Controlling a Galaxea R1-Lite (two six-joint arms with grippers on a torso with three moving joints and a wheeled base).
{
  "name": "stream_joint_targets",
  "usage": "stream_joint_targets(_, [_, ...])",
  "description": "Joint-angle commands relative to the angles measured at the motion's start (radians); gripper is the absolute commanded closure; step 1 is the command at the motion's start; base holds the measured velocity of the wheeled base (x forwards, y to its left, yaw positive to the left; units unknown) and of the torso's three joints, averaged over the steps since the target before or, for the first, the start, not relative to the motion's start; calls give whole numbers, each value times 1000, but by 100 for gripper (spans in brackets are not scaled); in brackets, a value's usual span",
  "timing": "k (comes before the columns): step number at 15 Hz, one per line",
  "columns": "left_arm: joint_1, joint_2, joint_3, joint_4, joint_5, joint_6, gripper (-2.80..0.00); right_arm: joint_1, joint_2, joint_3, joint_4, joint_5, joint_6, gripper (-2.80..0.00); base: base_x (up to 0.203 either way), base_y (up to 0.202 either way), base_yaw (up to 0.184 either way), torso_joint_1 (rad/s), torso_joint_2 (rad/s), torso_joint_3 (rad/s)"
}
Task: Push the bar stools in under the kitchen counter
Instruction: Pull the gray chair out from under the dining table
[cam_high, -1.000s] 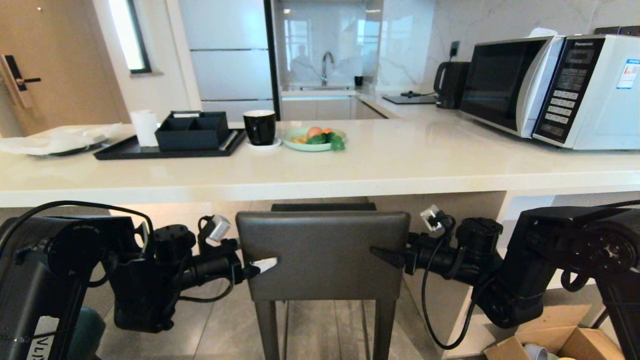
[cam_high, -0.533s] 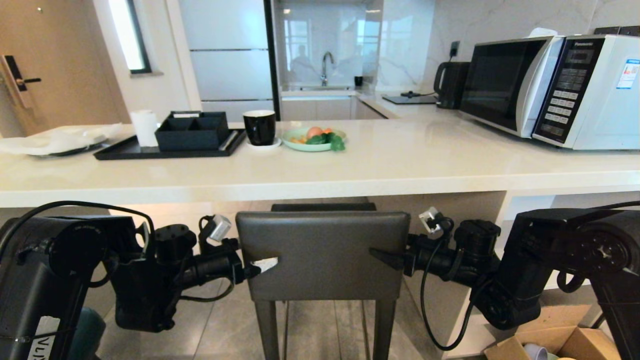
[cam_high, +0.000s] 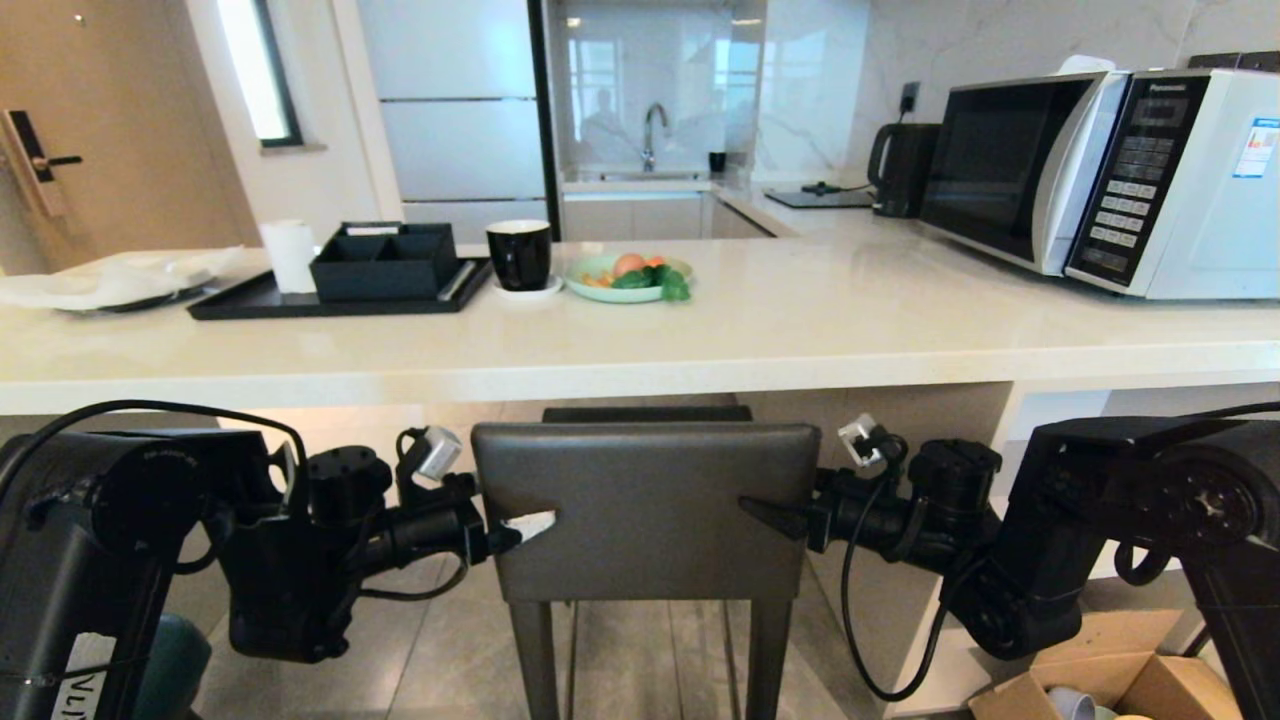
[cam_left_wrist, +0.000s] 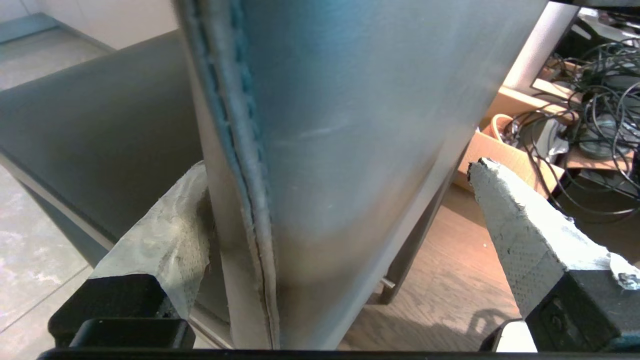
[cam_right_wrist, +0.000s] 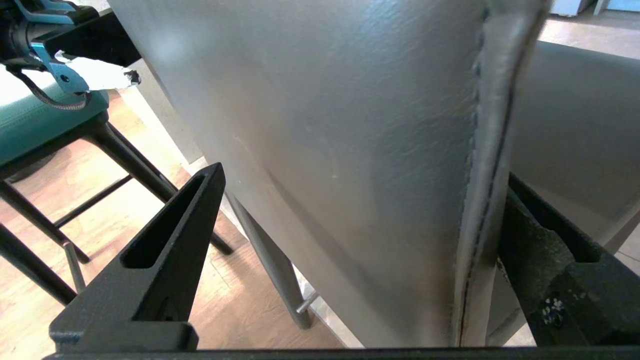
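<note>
Both pincers wide open, gripping nothing: left pincer (cam_high: 520, 530) and right pincer (cam_high: 765, 512) straddle grey stool back (cam_high: 645, 510); your push runs straight ahead under surface (cam_high: 640, 345).

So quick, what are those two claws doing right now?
Left gripper: open, jaws straddling the left edge of the dark grey stool back.
Right gripper: open, straddling its right edge.

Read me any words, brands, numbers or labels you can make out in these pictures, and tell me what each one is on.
"Panasonic": on the microwave, at the top of its control panel.
"VL": black letters, cut off by the frame edge, on a white label on the left arm.
Microwave keypad buttons: too small to read.
Blue, white and red sticker on the microwave's upper right: too small to read.
</note>
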Motion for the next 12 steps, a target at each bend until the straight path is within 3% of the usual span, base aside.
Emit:
stream_joint_targets(1, [2, 3, 2, -9, -2, 2, -280, 1, -2, -1, -15, 5, 0, -280, 0, 0, 0, 0, 0, 0])
stream_joint_targets(5, [1, 9, -5, -9, -1, 2, -280, 4, 7, -4, -15, 4, 1, -280, -20, 0, -1, 1, 1, 2])
stream_joint_targets(12, [-2, 2, -3, -9, -3, 2, -280, 4, 15, -17, -15, 3, 1, -280, -187, 0, 0, 3, 2, 4])
